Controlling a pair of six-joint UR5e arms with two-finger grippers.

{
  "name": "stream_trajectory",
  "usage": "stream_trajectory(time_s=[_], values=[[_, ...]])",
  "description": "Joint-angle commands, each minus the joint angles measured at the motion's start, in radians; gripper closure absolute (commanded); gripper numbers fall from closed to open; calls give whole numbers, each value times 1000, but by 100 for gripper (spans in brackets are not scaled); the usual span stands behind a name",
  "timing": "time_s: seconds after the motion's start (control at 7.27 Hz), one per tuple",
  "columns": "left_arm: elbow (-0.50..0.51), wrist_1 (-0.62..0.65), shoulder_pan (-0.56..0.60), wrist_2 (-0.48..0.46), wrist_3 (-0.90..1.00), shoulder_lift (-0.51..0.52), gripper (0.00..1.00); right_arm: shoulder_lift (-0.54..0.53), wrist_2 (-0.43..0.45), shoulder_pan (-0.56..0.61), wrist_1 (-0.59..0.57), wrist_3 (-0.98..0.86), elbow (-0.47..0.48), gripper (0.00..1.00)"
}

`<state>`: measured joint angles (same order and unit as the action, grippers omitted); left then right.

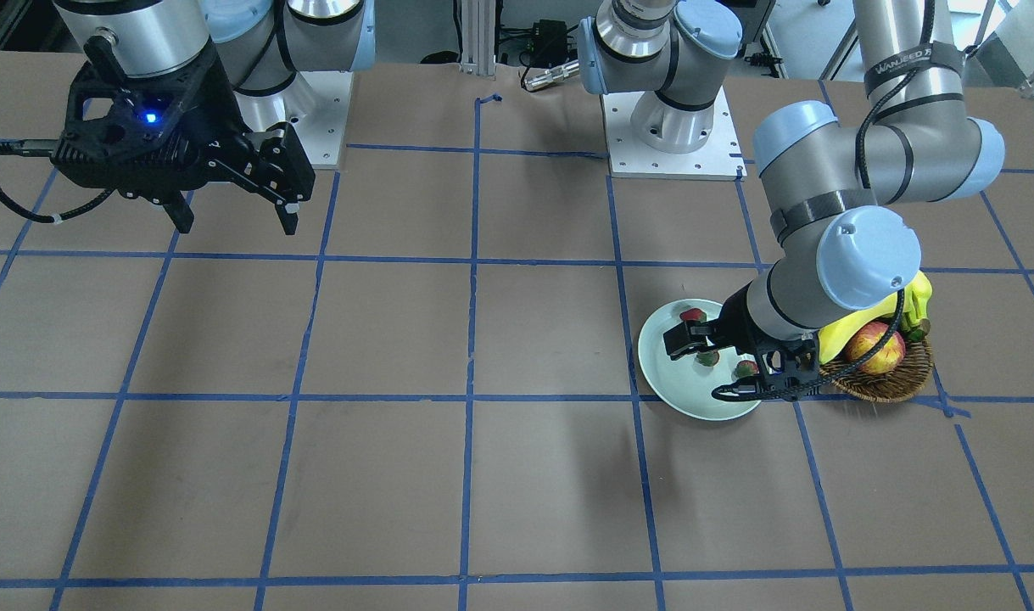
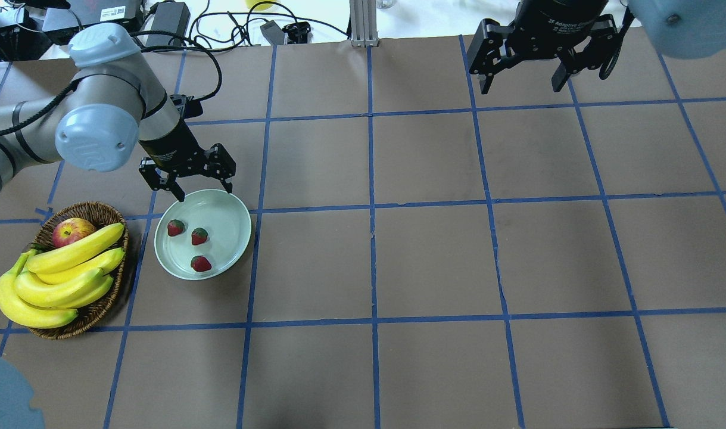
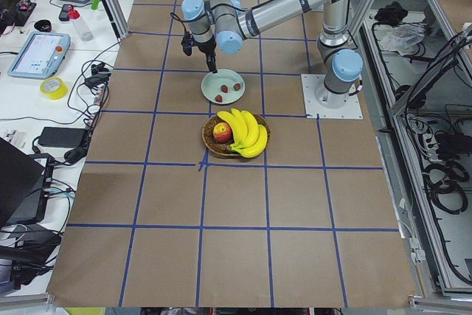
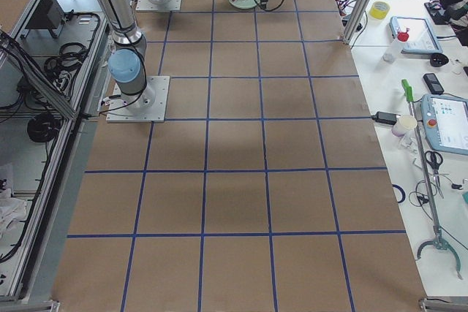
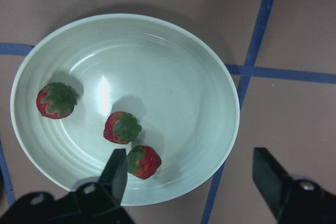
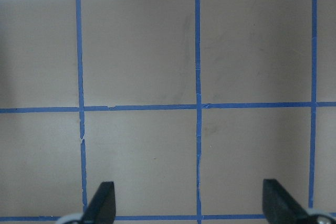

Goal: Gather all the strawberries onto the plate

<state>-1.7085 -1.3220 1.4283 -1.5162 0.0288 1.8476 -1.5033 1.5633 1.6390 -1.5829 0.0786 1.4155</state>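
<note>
Left gripper (image 2: pixel 203 192) hangs with its fingers spread and nothing between them, pointing down over the plate's edge farther from the robot, clear of the rim. You can read that as a hand done with a drop, though that is my judgement.

Starting at the left of the overhead view, the wicker basket (image 2: pixel 94 210) holds a bunch of bananas (image 2: pixel 71 256) and an apple (image 2: pixel 72 231). It sits just beside the plate and is not part of your job.

Next comes the pale green plate (image 2: pixel 231 214), lying flat on the brown paper table (image 2: pixel 434 256) near a crossing of blue tape lines. All three strawberries (image 2: pixel 199 236) are inside it. Two lie close together near the middle, and the third is toward the edge nearer the robot. They are apart from each other and none touches the rim. You see no berry outside the plate in any view, so the collecting looks complete.

The left arm enters from the left edge. Its forearm slants across toward the plate and its wrist is bent so the fingers face the table. The wrist camera looks straight into the dish, so you can check the count.

Far to the right, the right gripper (image 2: pixel 521 88) is held high over bare table, with its fingers wide apart and empty. It is probably parked there to leave the plate side uncrowded. Its arm folds back toward its base, and its camera shows only paper and tape.
</note>
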Motion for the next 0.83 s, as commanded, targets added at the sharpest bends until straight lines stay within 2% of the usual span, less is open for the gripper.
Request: stream_trajectory(time_s=[0.0,0.14,0.41,0.55,0.69], values=[[142,-66,21,17,-7,-50,0,0,1,1,0,0,-1,0],[182,-78,32,24,-32,-91,0,0,1,1,0,1,0,0],[231,-201,35,28,-30,-187,0,-1,3,-1,1,0,0,0],[269,-295,38,19,-30,-214,0,0,3,-2,1,0,0,0],[268,-316,38,19,-27,-223,0,-1,3,1,0,1,0,0]])
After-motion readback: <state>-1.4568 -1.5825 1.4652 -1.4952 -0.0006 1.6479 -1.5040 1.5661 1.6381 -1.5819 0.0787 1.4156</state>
